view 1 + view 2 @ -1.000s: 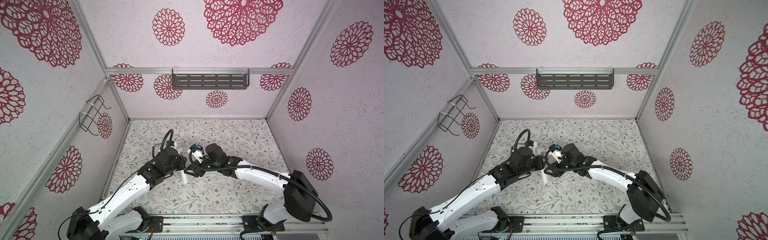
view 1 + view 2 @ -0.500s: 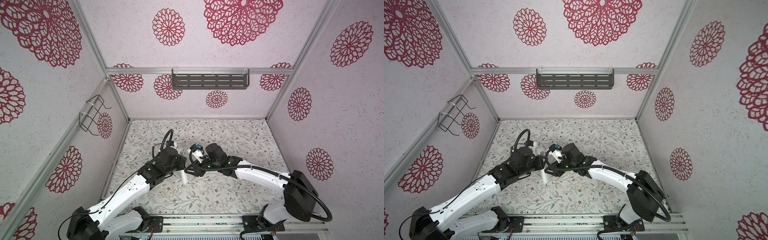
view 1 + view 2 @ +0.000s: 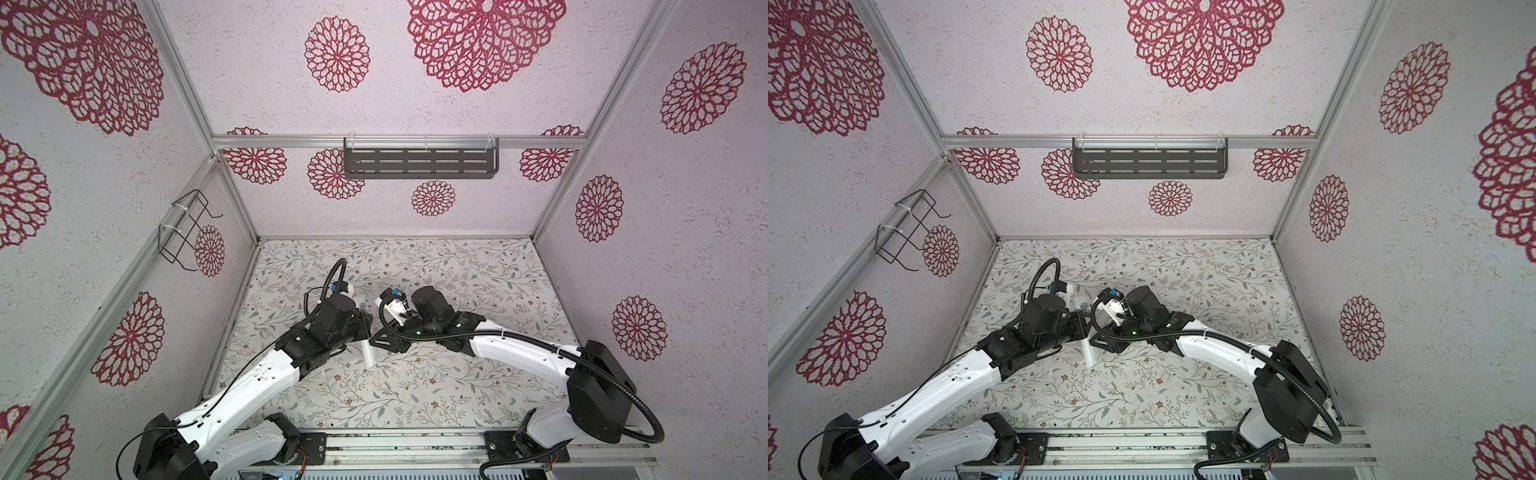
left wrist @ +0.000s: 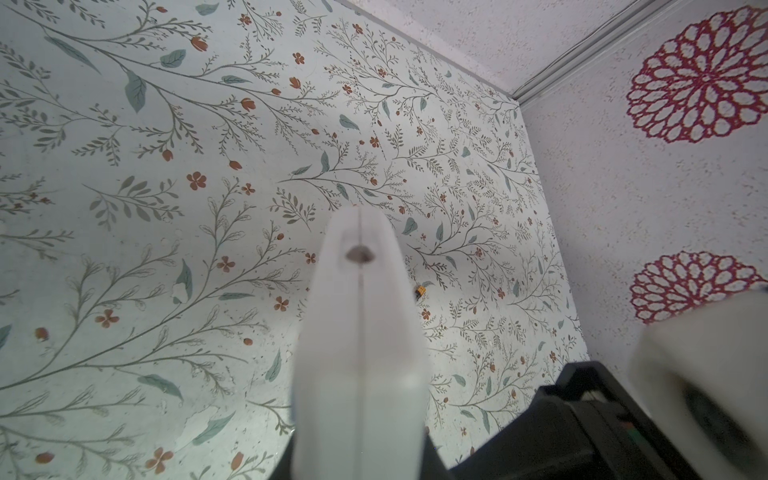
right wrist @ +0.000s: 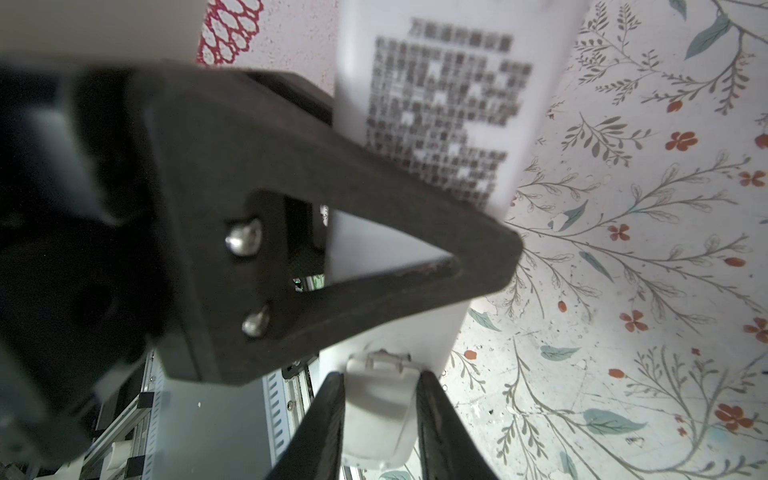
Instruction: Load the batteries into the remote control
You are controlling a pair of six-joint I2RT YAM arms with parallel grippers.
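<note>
The left gripper (image 3: 362, 329) is clamped on the remote (image 3: 368, 353), gripping it partway along. In both top views one end of the white bar sticks out below the jaws and the other above them. From the left wrist, the remote (image 4: 360, 340) runs straight out from the hand, its far end over the table (image 4: 166, 166). Whether that end touches the table cannot be told.

1 battery (image 4: 420, 291) lies on the table past the remote's far end, just off to its side. It is apart from both grippers and held by neither.

The right gripper (image 5: 381, 380) sits close beside the left one, facing the remote's back. That face carries a printed label (image 5: 449, 116). The right gripper's 2 dark fingers (image 5: 328, 428) stand on either side of a small whitish cover (image 5: 380, 415) and the hand is still closing. The cover's tabbed end points away from the hand and lies just beside the remote's body; contact between them cannot be told. 1 black finger (image 5: 332, 249) of the left gripper crosses the remote between the label and the cover.
</note>
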